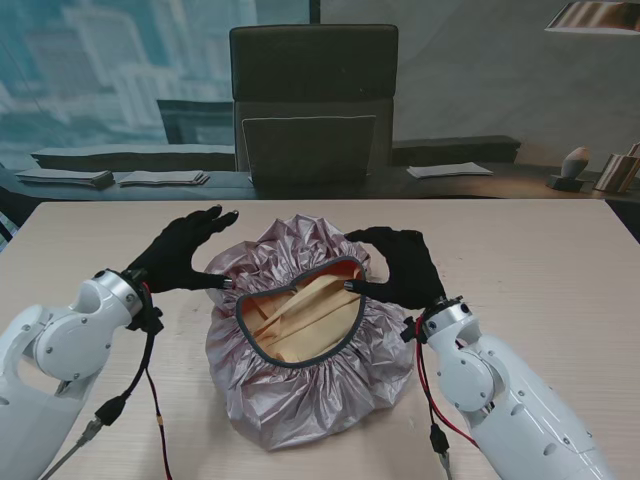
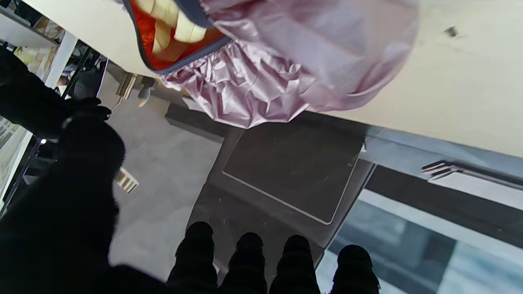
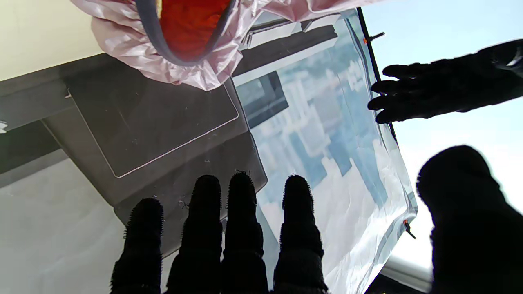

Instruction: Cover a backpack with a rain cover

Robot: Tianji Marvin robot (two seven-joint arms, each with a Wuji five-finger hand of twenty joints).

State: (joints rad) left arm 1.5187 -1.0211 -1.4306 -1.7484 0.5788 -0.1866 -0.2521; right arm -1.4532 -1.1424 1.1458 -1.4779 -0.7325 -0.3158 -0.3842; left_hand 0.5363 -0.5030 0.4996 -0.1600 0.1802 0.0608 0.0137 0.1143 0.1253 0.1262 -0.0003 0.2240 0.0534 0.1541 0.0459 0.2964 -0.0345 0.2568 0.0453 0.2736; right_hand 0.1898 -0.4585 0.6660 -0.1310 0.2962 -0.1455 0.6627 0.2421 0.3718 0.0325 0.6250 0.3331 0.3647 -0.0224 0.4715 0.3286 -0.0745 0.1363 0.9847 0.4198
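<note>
the backpack lies mid-worktop, strap side up, with the silvery-pink rain cover already wrapped round its body so that only the orange back panel and cream straps show through the grey elastic hem; judged nearly fitted. left hand hovers just left of the bundle, fingers spread and holding nothing, thumb tip close to the hem's left edge, whether touching i cannot tell. right hand is likewise open and empty at the hem's right edge, presumably flanking the opening to stretch or seat the elastic evenly from both sides.
</note>
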